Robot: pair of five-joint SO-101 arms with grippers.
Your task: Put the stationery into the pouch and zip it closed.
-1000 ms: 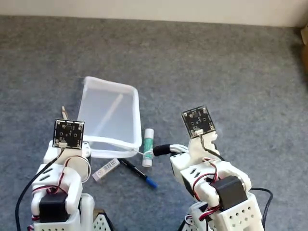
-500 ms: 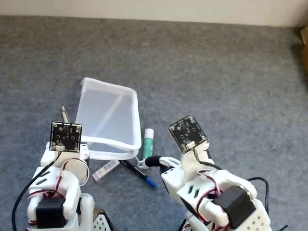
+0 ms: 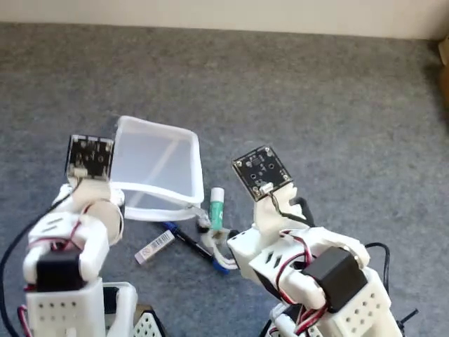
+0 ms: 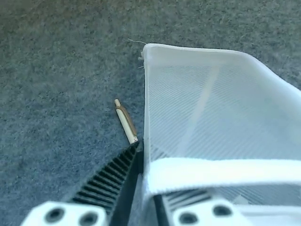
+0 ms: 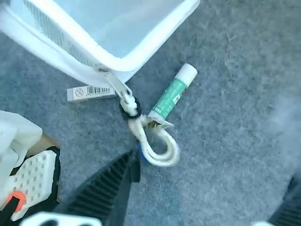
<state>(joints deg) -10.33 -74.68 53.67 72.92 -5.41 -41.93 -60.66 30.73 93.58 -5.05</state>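
Since the left pincer (image 4: pixel 148 175) is clamped shut on the pouch (image 3: pixel 156 168) at the rim by its mouth, propping the mouth open, I'd say loading falls to the right arm. The right pincer (image 5: pixel 214 181) is spread wide with nothing in it, poised over the zip pull cord (image 5: pixel 157 141).

Stationery lies on the desk (image 3: pixel 337 105):
- glue stick (image 5: pixel 171 94), blue-capped pen (image 3: pixel 200 247) and white barcoded bar (image 5: pixel 91 92), all just outside the pouch mouth
- short cream click pen with a tan clip, beside the pouch's side wall near the left pincer

I can't tell for sure whether anything is already inside.

My read is that the step is picking up the first item, probably the glue stick.
- The cord loop touches the glue stick's lower end and lies over the pen's cap. Snagging it would tug the zipper against the left pincer's hold.
- Close across the glue stick's barrel at mid-body, away from the cord.
- Lift it clear of the rim and let go well inside the mouth.
- Leave the zip until last.
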